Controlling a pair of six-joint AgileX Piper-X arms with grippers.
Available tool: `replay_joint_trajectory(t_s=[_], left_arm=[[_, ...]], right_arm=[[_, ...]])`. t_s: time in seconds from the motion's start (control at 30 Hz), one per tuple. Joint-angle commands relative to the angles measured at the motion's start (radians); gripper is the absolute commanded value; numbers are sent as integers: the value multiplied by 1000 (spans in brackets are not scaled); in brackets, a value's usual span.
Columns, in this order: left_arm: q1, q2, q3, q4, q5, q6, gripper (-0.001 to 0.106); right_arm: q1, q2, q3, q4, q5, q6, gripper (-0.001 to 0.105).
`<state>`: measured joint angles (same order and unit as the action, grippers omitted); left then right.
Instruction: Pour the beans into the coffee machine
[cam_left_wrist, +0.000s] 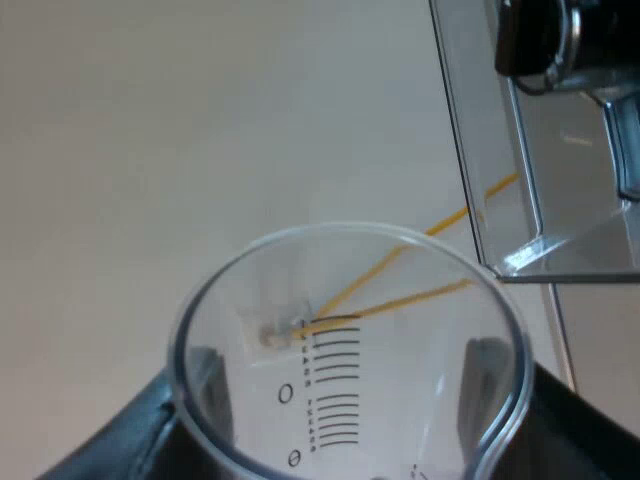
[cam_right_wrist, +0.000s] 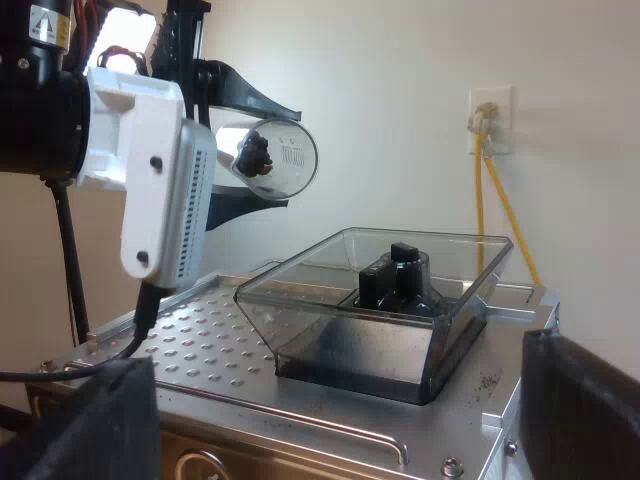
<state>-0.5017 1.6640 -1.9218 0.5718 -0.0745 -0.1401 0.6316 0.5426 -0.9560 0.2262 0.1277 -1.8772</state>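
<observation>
left gripper (cam_left_wrist: 348, 385) pinches clear plastic measuring glass (cam_right_wrist: 272, 158) | shift it 2 o'clock over smoky plastic hopper (cam_right_wrist: 385, 300) before you tip | right gripper (cam_right_wrist: 330, 425) spread

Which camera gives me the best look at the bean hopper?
The right wrist view: the whole bean hopper sits open atop the espresso machine, its dark knob visible. The left wrist view catches one clear corner of it beyond the measuring glass.

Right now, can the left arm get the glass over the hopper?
Probably yes: the left gripper holds the glass higher than the hopper, apart from it, and nothing stands between them.
</observation>
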Motion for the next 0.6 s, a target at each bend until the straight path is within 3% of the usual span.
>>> replay_joint_trajectory(t_s=[0.03, 0.23, 0.4, 0.6], left_arm=[[-2, -6, -6, -16, -3, 103, 22], [-2, -6, -6, -16, 4, 242, 22], [-4, -6, -6, -17, 75, 265, 22], [-4, -6, -6, -17, 75, 337, 22]], right_arm=[[1, -3, -11, -11, 3, -4, 79], [1, -3, -11, -11, 3, -4, 79], [1, -3, -11, -11, 3, -4, 79], [1, -3, -11, -11, 3, -4, 79]])
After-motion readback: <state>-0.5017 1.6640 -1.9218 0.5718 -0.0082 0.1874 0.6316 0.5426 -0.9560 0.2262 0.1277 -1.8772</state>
